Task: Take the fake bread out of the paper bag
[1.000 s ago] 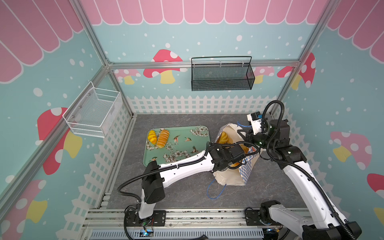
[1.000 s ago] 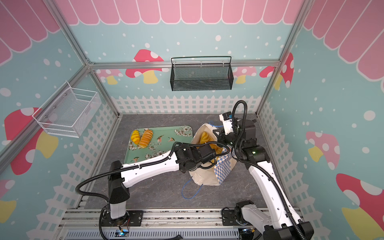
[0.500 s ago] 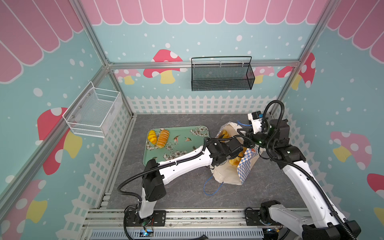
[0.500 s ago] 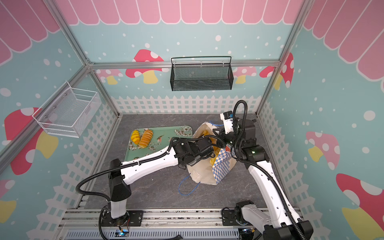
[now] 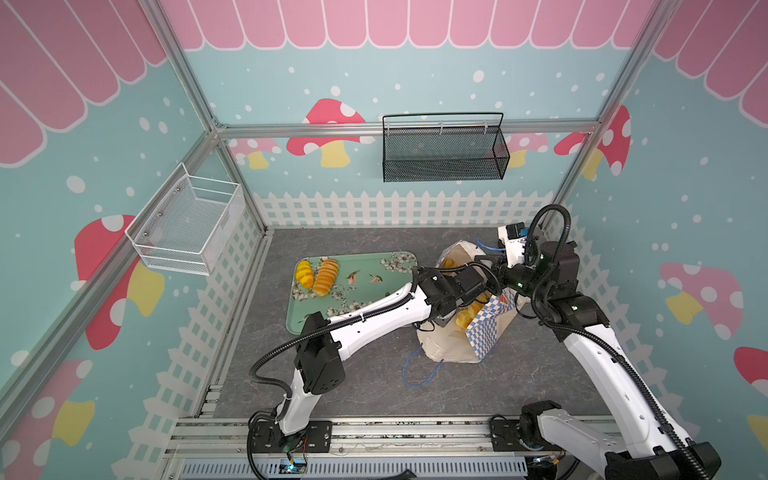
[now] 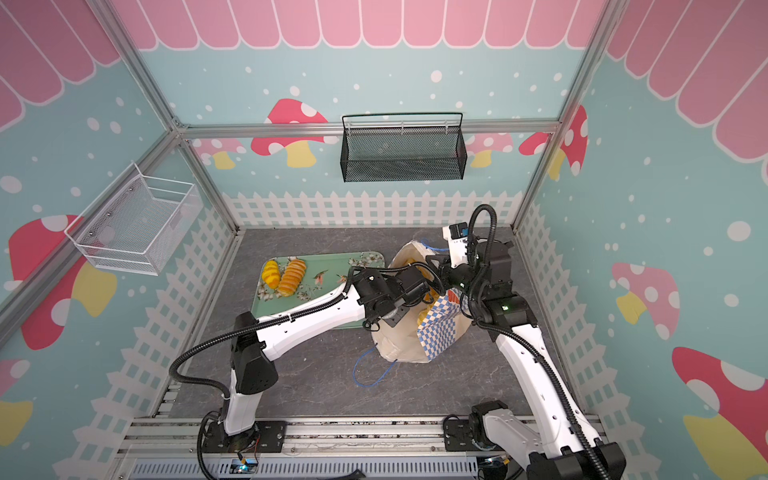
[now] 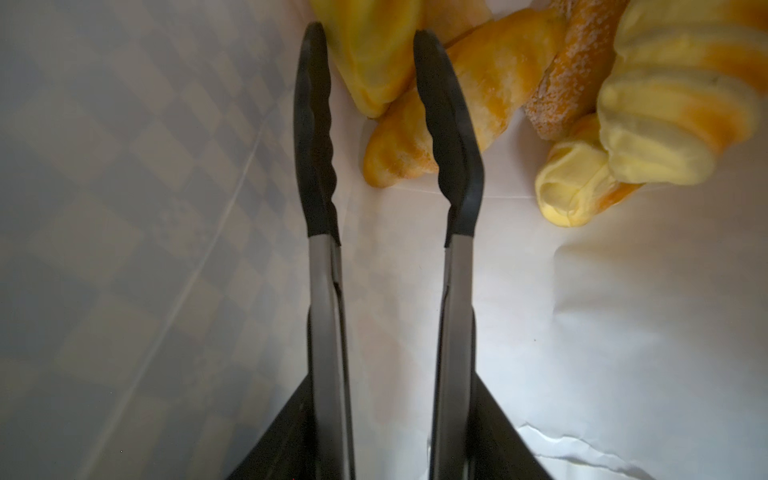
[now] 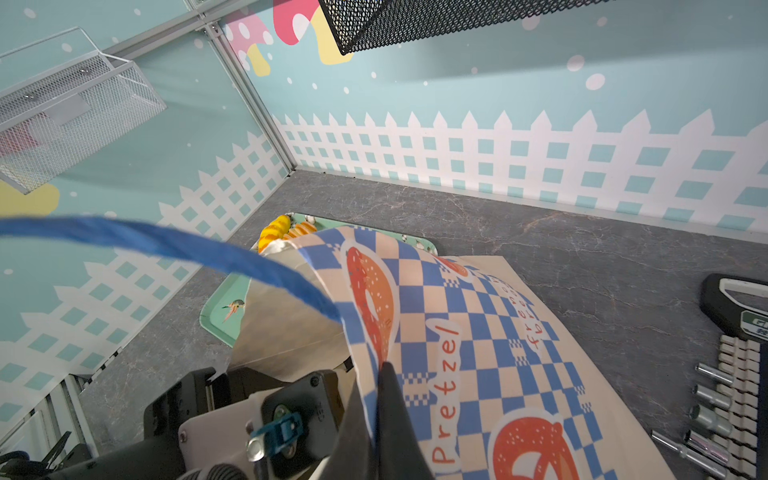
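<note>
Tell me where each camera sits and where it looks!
Top views: high in front, looking down at the table; left arm, right arm show.
Left wrist: on the left arm, inside the paper bag, facing the fake bread; left claw holds tongs.
Right wrist: on the right arm, facing the back corner; right claw pinches the bag's rim.
Shared: right wrist and top views see the tray.
</note>
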You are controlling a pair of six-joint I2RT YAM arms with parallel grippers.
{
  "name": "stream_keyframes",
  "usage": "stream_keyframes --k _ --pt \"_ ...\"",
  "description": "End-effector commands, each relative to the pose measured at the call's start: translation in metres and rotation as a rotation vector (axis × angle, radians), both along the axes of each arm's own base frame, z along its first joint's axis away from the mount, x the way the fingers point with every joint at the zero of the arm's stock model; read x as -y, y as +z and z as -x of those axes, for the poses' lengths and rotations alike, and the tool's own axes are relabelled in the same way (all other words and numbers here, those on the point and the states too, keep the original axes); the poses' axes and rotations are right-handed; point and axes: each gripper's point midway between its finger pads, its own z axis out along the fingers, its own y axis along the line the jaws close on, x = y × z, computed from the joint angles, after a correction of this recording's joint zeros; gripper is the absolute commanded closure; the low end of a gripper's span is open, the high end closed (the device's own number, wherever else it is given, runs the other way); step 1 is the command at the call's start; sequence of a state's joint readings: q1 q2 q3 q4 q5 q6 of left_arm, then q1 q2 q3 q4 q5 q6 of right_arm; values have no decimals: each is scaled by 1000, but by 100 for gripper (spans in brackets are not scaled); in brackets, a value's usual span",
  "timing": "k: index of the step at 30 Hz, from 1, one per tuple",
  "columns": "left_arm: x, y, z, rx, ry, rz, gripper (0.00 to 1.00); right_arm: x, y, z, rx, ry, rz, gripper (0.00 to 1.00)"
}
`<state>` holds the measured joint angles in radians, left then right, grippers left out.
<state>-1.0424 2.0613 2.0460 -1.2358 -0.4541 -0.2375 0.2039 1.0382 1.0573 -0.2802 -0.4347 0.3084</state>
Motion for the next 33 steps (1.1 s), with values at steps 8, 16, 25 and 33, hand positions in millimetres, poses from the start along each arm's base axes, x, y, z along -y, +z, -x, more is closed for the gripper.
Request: stream_keyframes --k 8,16,25,33 --pt "-3 13 -60 16 210 268 51 -8 4 18 13 65 -22 100" --pt "-10 11 -85 79 260 282 52 -9 1 18 2 73 -24 100" --pt "-29 13 -97 124 247 229 61 -10 0 12 -1 75 -14 100" --pt "-43 12 -89 100 185 187 73 -8 0 6 5 61 5 100"
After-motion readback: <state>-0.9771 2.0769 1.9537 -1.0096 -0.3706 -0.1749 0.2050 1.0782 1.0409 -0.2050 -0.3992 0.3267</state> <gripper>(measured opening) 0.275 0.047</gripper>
